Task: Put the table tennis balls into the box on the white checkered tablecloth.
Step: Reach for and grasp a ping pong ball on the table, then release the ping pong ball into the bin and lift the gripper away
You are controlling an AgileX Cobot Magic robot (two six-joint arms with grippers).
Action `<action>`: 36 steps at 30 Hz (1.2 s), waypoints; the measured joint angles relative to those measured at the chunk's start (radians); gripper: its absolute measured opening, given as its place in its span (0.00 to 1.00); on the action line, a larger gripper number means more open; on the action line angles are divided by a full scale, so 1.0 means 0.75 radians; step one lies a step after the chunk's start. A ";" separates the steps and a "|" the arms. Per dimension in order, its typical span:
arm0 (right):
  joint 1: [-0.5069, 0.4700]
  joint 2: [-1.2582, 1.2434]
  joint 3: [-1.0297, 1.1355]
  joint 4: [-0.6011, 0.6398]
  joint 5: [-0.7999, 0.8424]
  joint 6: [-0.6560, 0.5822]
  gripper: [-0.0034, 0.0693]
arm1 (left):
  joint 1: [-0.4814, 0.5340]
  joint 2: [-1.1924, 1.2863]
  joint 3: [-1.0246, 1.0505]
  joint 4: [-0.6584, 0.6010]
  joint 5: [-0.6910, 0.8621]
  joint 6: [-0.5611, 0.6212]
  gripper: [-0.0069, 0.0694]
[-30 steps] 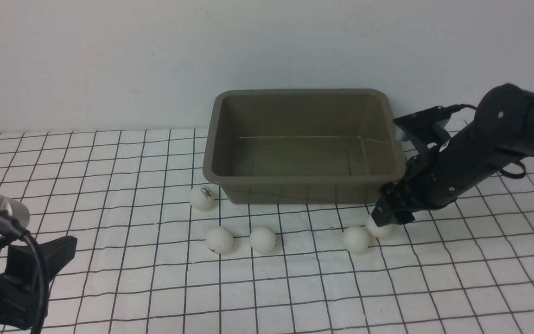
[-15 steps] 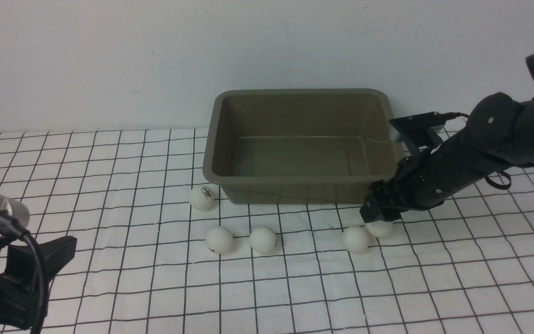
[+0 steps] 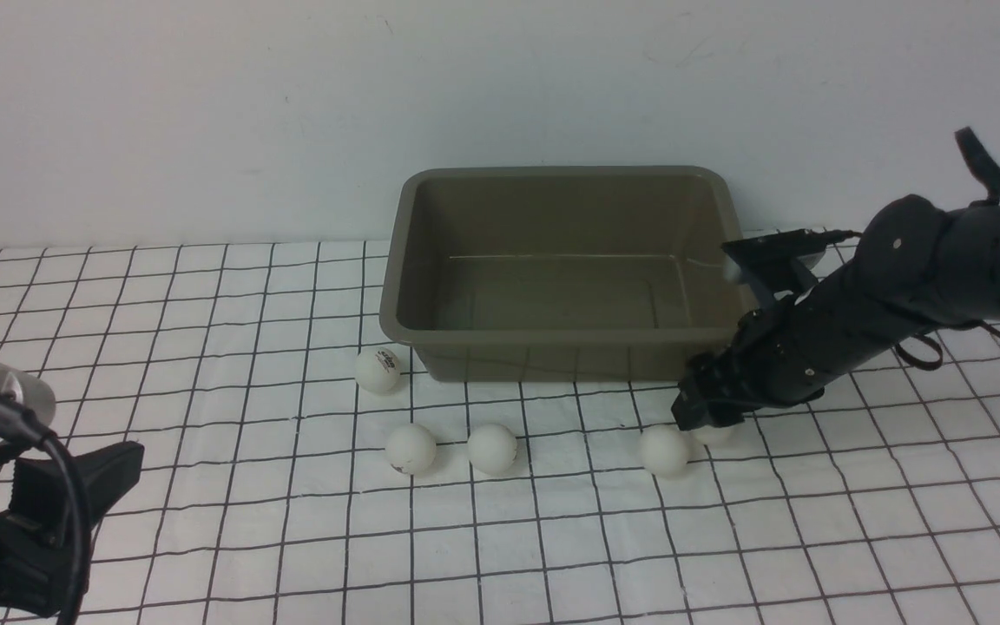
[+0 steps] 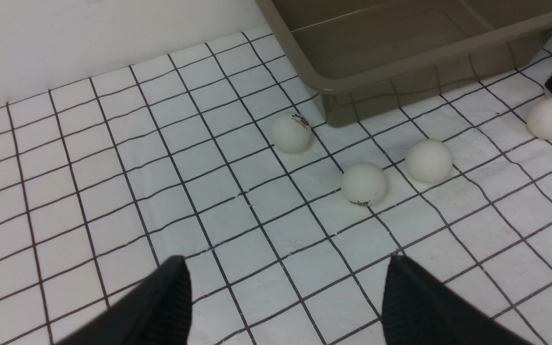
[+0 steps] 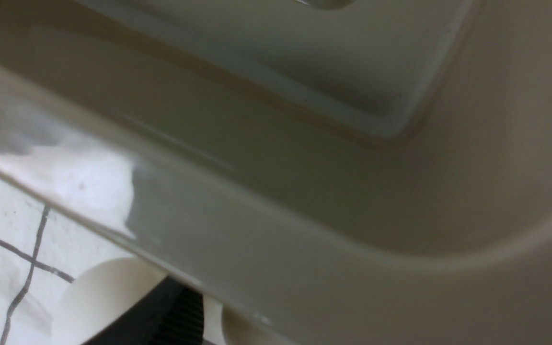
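With 12 o'clock pointing away from the robot, the box (image 3: 552,358) is sitting on the white checkered tablecloth (image 3: 205,538), toward its 12 o'clock edge by the wall (image 3: 205,104). All five table tennis balls (image 4: 428,160) are lying on the cloth outside it. A marked ball (image 3: 378,369) is just beside the box's 8 o'clock corner. A second ball (image 3: 411,448) and a third ball (image 3: 492,448) are at 7 o'clock. A fourth ball (image 3: 665,450) and a fifth ball (image 3: 714,434) are at 5 o'clock. The right claw (image 3: 700,418) is reaching down over the fifth ball, hiding most of it. Its jaws are standing wide, with one finger (image 5: 156,318) pointing down between the fourth and fifth balls. The left claw (image 4: 286,261) is hovering at the cloth's 8 o'clock, spread wide, gripping nothing, well apart from the balls.
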State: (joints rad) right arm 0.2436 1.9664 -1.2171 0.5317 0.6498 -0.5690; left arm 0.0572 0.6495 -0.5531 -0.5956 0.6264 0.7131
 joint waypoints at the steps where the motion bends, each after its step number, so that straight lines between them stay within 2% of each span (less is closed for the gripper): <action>1: 0.000 0.000 0.000 0.000 0.002 0.000 0.72 | 0.000 0.000 0.000 0.000 0.000 0.000 0.72; 3: 0.000 0.000 0.000 0.000 0.008 0.000 0.68 | 0.000 0.000 0.000 0.000 0.000 0.000 0.72; 6: 0.000 0.000 0.000 -0.003 0.027 0.000 0.53 | 0.000 0.000 0.000 0.000 0.000 0.000 0.72; 12: 0.000 -0.009 -0.003 -0.117 0.069 0.016 0.53 | 0.000 0.000 0.000 0.000 0.000 0.000 0.72; 17: -0.022 -0.078 -0.002 -0.396 0.151 0.152 0.53 | 0.000 0.000 0.000 0.000 0.000 0.000 0.72; 24: -0.087 -0.225 -0.001 -0.485 0.202 0.225 0.53 | 0.000 0.000 0.000 0.000 0.001 0.000 0.72; 28: -0.093 -0.305 -0.001 -0.417 0.187 0.166 0.53 | 0.000 0.000 0.000 0.000 0.001 0.000 0.72; 36: -0.093 -0.329 -0.001 0.021 0.104 -0.118 0.53 | 0.000 0.000 0.000 0.000 0.001 0.000 0.72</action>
State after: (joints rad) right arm 0.1740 1.7195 -1.2182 0.5474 0.7277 -0.6575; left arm 0.0572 0.6495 -0.5531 -0.5956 0.6271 0.7131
